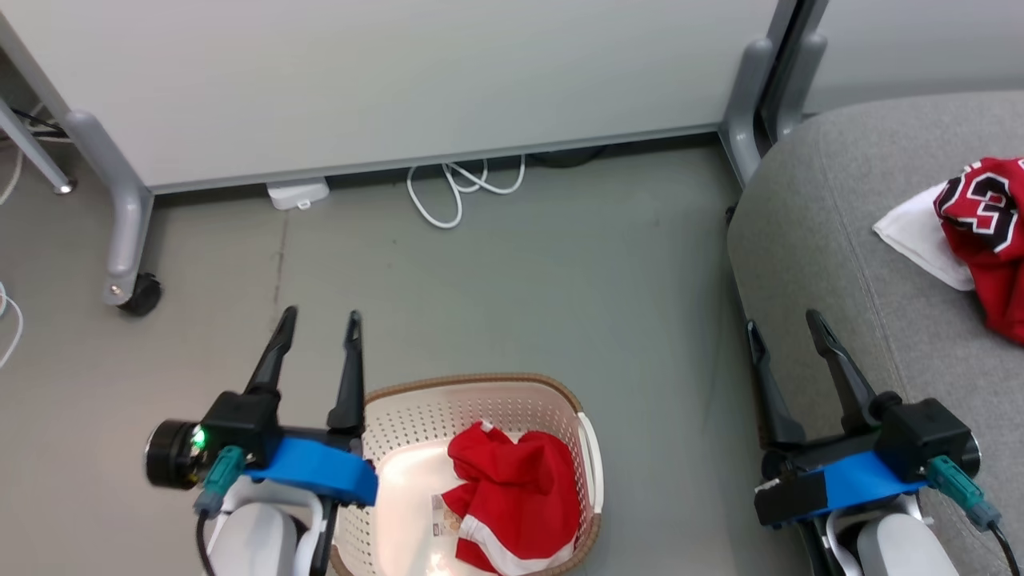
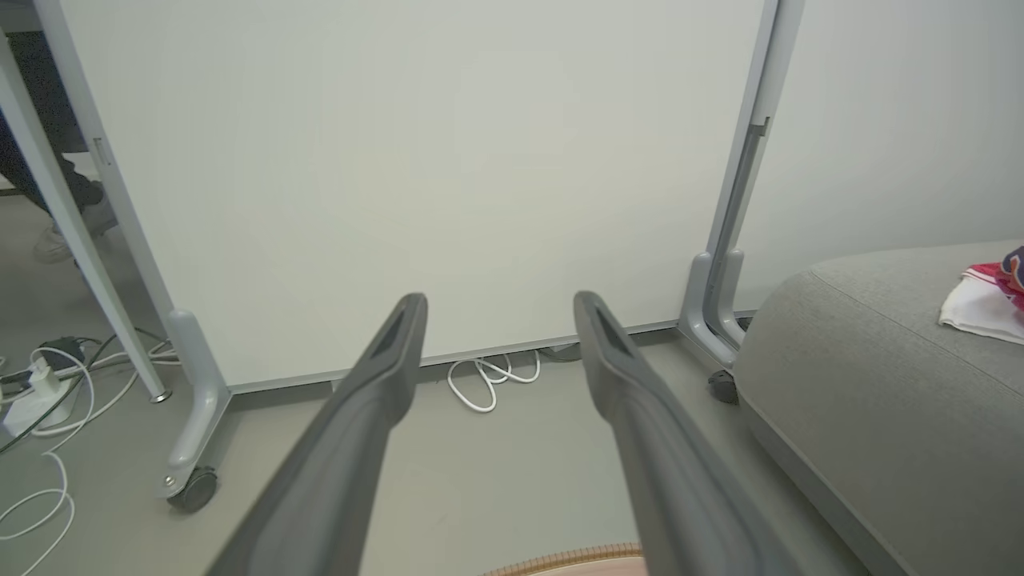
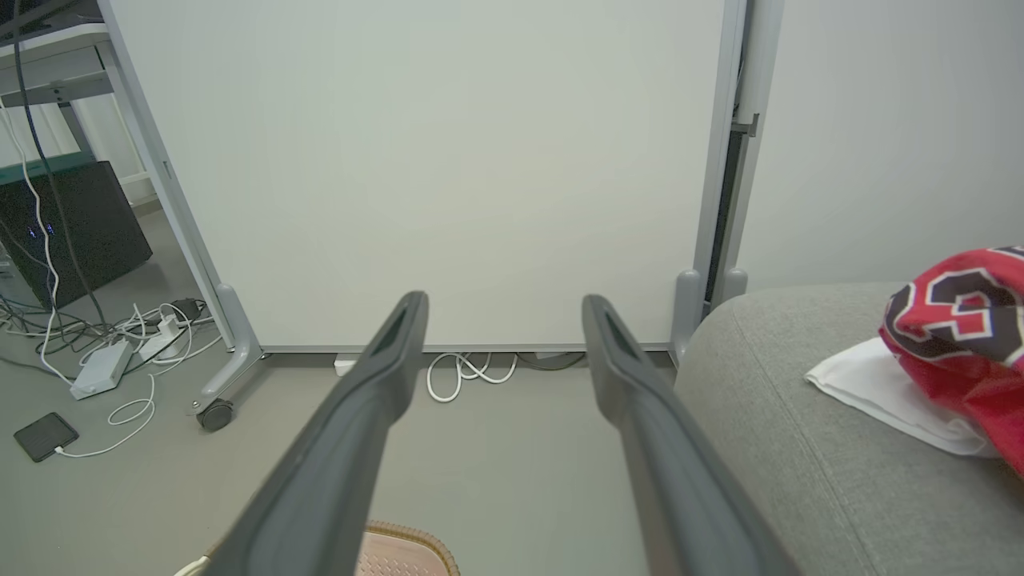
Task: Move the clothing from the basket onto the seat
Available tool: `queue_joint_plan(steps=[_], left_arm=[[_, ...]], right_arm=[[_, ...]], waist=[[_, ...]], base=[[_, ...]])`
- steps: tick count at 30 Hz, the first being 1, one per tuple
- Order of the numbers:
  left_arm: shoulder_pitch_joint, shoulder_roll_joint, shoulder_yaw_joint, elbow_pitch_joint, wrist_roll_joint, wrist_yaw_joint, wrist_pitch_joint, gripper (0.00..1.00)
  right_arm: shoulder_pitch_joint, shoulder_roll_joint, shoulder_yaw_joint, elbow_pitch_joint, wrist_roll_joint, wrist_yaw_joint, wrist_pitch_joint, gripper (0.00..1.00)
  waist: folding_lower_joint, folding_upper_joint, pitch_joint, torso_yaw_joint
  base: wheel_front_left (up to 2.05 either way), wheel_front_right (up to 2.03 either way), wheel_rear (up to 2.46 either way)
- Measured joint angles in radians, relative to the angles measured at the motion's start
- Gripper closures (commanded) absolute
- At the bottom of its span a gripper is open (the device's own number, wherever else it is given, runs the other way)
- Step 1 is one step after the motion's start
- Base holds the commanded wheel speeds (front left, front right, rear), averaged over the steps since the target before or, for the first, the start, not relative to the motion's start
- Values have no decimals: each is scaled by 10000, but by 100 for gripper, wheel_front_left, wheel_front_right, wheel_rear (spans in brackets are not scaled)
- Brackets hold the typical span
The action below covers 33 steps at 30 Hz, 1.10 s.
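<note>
**Desk:** Where's the clothing right now?

**Operator:** Split between two places, from what I see. The red piece (image 1: 512, 488) with white trim lies crumpled in the basket (image 1: 480, 379), toward its right side, with bare cream bottom showing to its left. The jersey (image 1: 988, 232) lies bunched on the seat (image 1: 808, 224) at the far right, black-and-white numerals facing up. Its white lining (image 1: 920, 236) is spread flat on the grey cushion to the left of the red.

**Desk:** And the basket itself?

**Operator:** It stands on the floor (image 1: 560, 264), near me, between my two arms. It is well apart from the seat, which sits to its right.

**Desk:** Hands?

**Operator:** My left gripper (image 1: 321, 313) hangs at the basket's left side, fingers parted wide and pointing away from me, nothing between them. In the head view its right finger lines up with the basket's far-left corner, and I can't tell if it touches the rim. My right gripper (image 1: 782, 319) is likewise spread wide and empty, over the seat's left edge, right of the basket.

**Desk:** Anything beyond?

**Operator:** A pale partition panel (image 1: 400, 72) on a caster (image 1: 142, 294) stands at the far side. A white cable (image 1: 460, 188) is looped on the floor under it.
</note>
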Motion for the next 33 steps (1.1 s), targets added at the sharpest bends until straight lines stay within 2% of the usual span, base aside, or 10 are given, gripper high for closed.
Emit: queue_joint_plan(steps=[5,20,26,33], left_arm=[[-848,140,-953,715,-198,-31,0,0],[-3856,1308,-3948,4414,-1264,-38,0,0],[-4854,1384,-5244,6023,-2010,-38,366,0],[-5628,1413,-6619,7122,-3024,-38,1062,0]], right_arm=[[-440,2,153,-142,-8,0,-2,0],[-1558,-2,65,-706,222,0,0,0],[-1898,0,15,-903,251,0,0,0],[-2351,0,33,-1126,284,0,0,0]], waist=[[0,0,574,-304],[2,0,3055,-1378],[2,0,4107,-1677],[2,0,5154,-1882]], base=[[0,0,0],[0,0,0],[0,0,0],[0,0,0]])
